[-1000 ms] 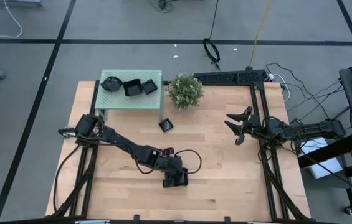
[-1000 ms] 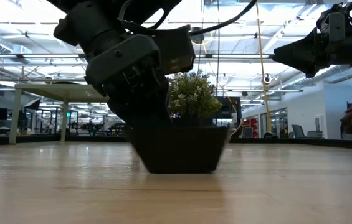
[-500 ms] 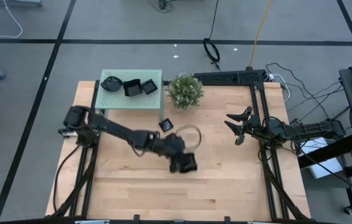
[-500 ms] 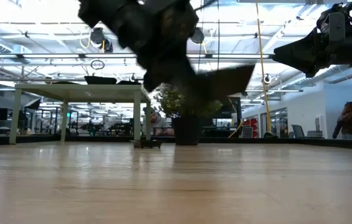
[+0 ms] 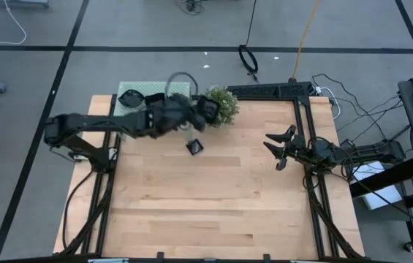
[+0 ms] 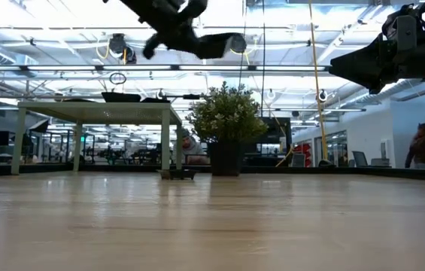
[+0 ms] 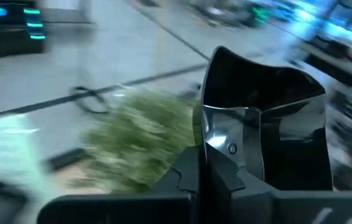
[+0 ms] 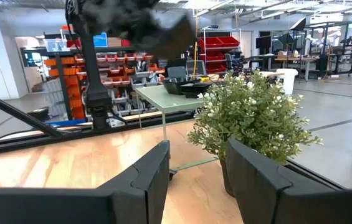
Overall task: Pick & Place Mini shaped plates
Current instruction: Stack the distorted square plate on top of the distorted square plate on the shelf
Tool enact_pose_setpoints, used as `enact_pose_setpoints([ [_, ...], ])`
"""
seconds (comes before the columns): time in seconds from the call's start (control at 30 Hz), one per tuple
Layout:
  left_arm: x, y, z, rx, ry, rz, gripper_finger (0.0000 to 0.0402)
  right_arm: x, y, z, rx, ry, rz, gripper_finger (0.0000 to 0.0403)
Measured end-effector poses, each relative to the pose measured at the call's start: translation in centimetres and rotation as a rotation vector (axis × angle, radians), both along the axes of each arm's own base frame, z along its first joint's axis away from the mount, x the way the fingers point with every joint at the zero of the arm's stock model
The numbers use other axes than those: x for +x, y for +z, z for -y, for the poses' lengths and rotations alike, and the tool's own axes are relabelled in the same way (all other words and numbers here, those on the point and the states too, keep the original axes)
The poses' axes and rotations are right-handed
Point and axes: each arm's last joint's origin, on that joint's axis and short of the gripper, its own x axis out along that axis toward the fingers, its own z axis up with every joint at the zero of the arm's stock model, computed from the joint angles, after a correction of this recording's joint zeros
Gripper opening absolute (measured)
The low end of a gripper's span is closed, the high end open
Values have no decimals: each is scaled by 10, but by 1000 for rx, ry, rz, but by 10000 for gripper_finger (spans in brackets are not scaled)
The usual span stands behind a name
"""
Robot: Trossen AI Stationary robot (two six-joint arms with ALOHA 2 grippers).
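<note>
Clamped on the rim of a glossy black bowl (image 7: 269, 130), the left gripper (image 5: 191, 111) carries it high in the air, between the pale green stand (image 5: 134, 117) and the potted plant (image 5: 219, 104). Three more black dishes (image 5: 151, 100) sit on top of that stand. A small plate (image 5: 195, 147) lies on the wooden table (image 5: 213, 204) just in front of the stand. Off to the side, the right gripper (image 5: 278, 147) hangs with its fingers (image 8: 144, 171) parted, holding nothing.
</note>
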Motion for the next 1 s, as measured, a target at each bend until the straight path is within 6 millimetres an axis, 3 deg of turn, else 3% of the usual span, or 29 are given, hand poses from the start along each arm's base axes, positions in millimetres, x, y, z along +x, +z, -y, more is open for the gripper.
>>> enact_pose_setpoints([
  [0.2, -36, 8, -33, -47, 291, -31, 14, 0, 0, 0, 0, 0, 1, 144],
  [0.4, -66, 4, -50, -164, 476, -70, 7, 0, 0, 0, 0, 0, 1, 144],
  [0.77, -117, 13, -38, -271, 671, -87, 13, 0, 0, 0, 0, 0, 1, 144],
  [1.0, -125, 9, -37, -277, 752, -121, 6, 0, 0, 0, 0, 0, 1, 144],
])
